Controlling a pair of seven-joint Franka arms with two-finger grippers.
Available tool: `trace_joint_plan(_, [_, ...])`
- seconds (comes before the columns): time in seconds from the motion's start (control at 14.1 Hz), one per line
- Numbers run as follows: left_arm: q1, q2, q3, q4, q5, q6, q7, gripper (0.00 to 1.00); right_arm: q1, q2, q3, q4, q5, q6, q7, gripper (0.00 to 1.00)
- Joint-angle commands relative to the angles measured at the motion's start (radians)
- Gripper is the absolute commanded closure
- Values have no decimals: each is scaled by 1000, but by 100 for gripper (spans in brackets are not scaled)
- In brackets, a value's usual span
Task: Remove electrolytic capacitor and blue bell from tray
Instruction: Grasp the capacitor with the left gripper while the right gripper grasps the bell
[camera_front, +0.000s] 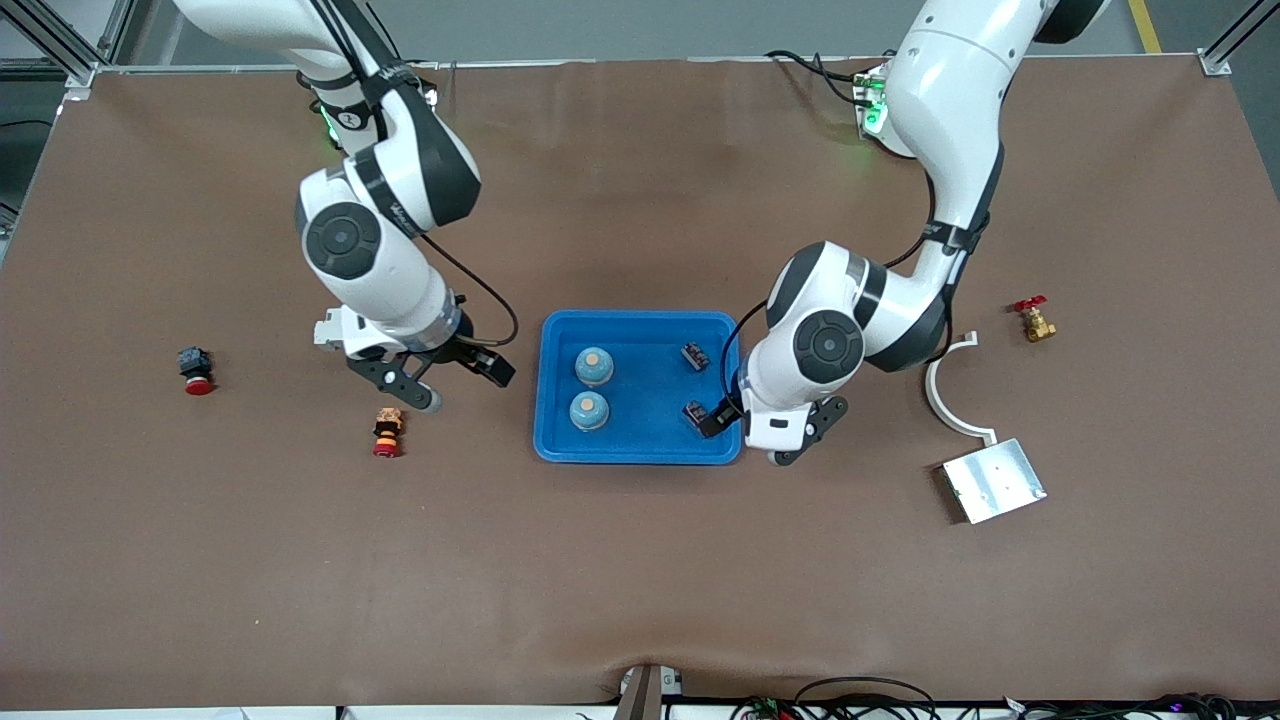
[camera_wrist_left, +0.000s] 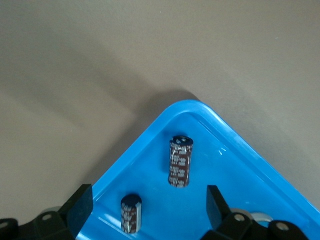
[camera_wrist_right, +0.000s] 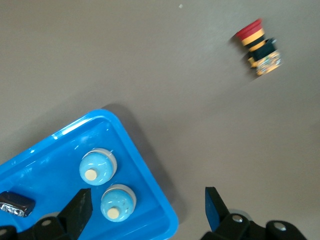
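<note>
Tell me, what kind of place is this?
Probably a robotics lab or test bench: two robot arms over a brown-covered table, a blue tray holding capacitors and bells, and loose industrial parts such as a red push button.

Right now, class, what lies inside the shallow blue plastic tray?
The blue plastic tray holds two round blue bells toward the right arm's end, and two dark cylindrical capacitors toward the left arm's end. The left gripper partly covers the nearer capacitor.
</note>
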Motion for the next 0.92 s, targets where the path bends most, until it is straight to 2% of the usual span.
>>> trace_joint_plan(0.0, [-28,46,9,27,-25,43,-11,0,54,53,-10,23,0,44,73,0])
trace_joint_plan(0.42, [-50,86,7,27,-25,151,-57,0,137,147,-13,31,-3,145,141,0])
trace_joint_plan(0.85, [-69,115,9,27,-25,169,-115,0,201,216,-21,43,-8,184,202,0])
